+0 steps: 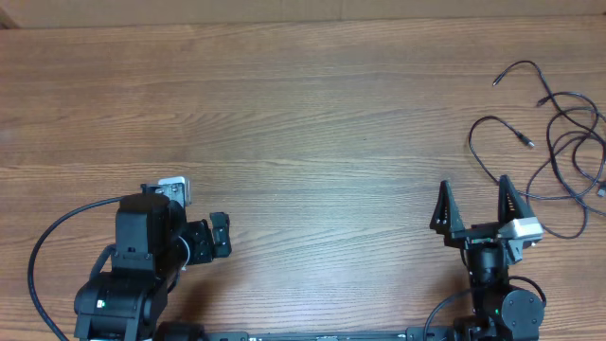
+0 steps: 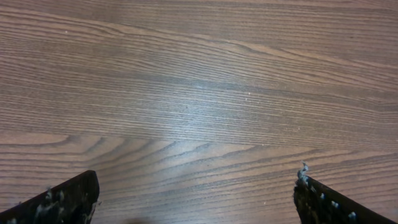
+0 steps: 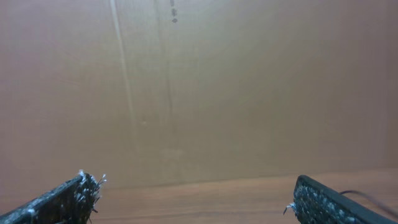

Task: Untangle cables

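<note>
The cables (image 1: 559, 142) are thin black cords in a loose tangle at the far right of the wooden table (image 1: 303, 114), with small plugs at their free ends. My right gripper (image 1: 473, 194) is open and empty, just left of the tangle and near the front edge. In the right wrist view its fingertips (image 3: 196, 193) are spread wide, and a bit of cable (image 3: 357, 194) shows at the right. My left gripper (image 1: 220, 235) sits at the front left, far from the cables. In the left wrist view its fingers (image 2: 196, 193) are spread over bare wood.
A brown wall (image 3: 199, 81) rises behind the table's far edge. Thick black arm cables (image 1: 43, 256) loop by the left arm base.
</note>
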{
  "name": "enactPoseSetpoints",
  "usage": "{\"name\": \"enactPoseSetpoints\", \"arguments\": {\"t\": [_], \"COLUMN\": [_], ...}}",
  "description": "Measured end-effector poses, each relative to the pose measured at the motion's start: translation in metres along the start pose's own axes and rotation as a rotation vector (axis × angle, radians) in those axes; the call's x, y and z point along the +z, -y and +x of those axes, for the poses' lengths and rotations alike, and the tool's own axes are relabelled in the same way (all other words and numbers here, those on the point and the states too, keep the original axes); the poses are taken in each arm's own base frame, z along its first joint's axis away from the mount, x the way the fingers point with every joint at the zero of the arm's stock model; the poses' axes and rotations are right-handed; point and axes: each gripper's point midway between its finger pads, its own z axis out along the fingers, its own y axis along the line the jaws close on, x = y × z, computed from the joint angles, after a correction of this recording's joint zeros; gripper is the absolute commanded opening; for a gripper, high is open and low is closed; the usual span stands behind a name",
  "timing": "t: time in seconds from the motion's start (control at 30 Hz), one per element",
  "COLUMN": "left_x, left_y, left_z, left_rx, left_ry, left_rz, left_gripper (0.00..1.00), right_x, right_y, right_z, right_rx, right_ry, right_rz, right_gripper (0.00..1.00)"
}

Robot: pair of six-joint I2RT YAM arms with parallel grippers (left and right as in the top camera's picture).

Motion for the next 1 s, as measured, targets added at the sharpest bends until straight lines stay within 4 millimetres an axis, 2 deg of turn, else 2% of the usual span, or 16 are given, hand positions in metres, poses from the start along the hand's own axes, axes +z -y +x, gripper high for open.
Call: {"name": "enactPoseSetpoints", "arguments": {"t": [0.13,0.3,0.4,1.0], "left_x": [0.000,0.000,0.000,0.000], "left_y": [0.000,0.000,0.000,0.000], "left_z": [0.000,0.000,0.000,0.000], "left_rx": [0.000,0.000,0.000,0.000], "left_ry": [0.000,-0.001,0.000,0.000], "left_rz": [0.000,0.000,0.000,0.000], "left_gripper": [1.00,1.00,1.00,1.00], "right_x": [0.000,-0.007,-0.012,-0.012], "right_y": [0.004,0.013,0.016,0.015], "right_z": [0.005,0.055,0.075,0.075], "right_rx": [-0.092,-0.177,-0.179,-0.179], "right_ry": [-0.021,-0.231,-0.315,-0.314], "right_rz": [0.019,0.037,0.042,0.035], "right_gripper": [1.00,1.00,1.00,1.00]}}
